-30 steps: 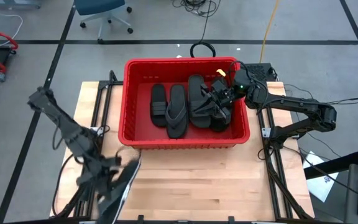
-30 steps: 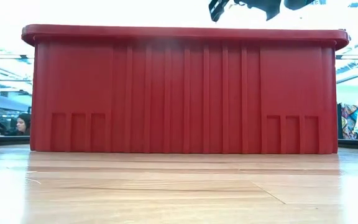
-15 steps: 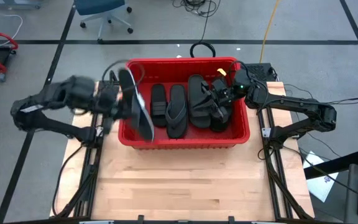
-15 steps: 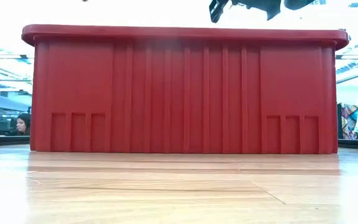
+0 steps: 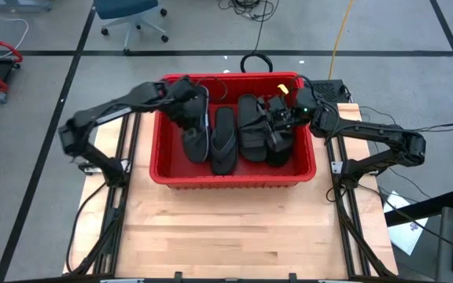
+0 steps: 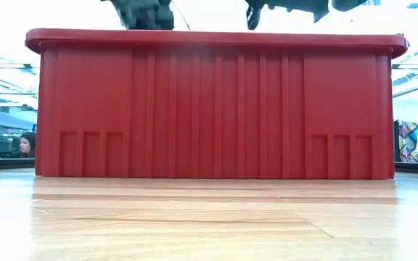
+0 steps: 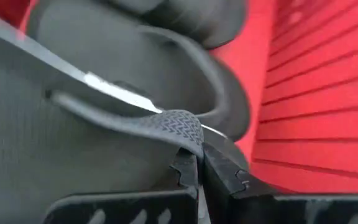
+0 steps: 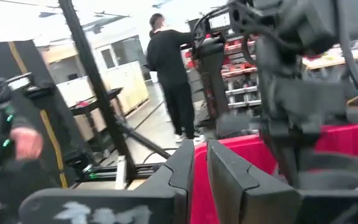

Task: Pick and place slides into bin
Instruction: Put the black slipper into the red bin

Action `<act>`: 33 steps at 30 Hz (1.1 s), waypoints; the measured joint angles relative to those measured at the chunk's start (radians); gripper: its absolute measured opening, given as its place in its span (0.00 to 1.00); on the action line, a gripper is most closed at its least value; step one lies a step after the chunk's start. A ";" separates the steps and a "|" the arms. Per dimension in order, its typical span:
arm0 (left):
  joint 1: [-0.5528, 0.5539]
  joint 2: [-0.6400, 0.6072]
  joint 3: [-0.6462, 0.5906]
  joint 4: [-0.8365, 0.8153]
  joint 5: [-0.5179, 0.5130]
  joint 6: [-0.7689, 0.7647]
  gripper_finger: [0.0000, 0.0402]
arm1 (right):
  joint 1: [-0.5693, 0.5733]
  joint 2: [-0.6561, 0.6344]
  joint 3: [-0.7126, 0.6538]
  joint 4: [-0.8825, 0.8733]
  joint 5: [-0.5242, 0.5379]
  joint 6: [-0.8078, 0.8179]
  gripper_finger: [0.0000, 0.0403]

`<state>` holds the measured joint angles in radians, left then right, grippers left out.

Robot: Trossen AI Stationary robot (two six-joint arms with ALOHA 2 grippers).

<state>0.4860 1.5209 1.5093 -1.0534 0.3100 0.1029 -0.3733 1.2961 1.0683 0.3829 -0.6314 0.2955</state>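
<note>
Roughly five slides (image 5: 224, 139) (one bin (image 5: 234, 177))

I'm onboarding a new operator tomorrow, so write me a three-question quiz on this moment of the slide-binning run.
1. True or false: the left pincer is shut on a slide inside the red bin.
2. Multiple choice: where is the right pincer? A) over the bare table in front of the bin; B) over the bin's right end, above the slides there; C) off the table's edge.
3. Fill in: in the high view, the thong-strapped flip-flop lies on the bin's ____.

Key: 1 true; 2 B; 3 floor.
</note>
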 joint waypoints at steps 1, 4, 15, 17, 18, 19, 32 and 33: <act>0.011 0.024 0.000 0.000 0.000 -0.005 0.00 | 0.000 0.000 0.000 0.001 0.006 0.000 0.08; 0.047 0.093 -0.009 0.004 0.038 0.006 0.00 | 0.000 0.000 0.000 0.001 0.006 0.005 0.08; 0.094 0.177 -0.043 0.011 0.083 -0.166 0.00 | 0.000 0.000 0.000 0.001 0.001 0.018 0.08; 0.093 0.178 -0.043 0.011 0.097 -0.215 0.00 | 0.000 0.000 0.000 0.001 0.001 0.016 0.08; 0.093 0.179 -0.043 0.011 0.110 -0.233 0.00 | 0.000 0.000 0.000 0.001 0.000 0.009 0.08; 0.093 0.180 -0.043 0.012 0.122 -0.245 0.00 | 0.000 0.000 0.000 0.001 0.000 0.005 0.08; 0.098 0.178 -0.060 0.098 0.099 -0.363 0.00 | -0.001 0.000 0.000 0.001 -0.001 -0.054 0.08; 0.098 0.178 -0.077 0.104 0.099 -0.378 0.00 | -0.001 0.000 0.000 0.001 -0.001 -0.053 0.08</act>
<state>0.5842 1.6989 1.4322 -0.9490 0.4088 -0.2750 -0.3740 1.2961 1.0683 0.3840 -0.6323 0.2420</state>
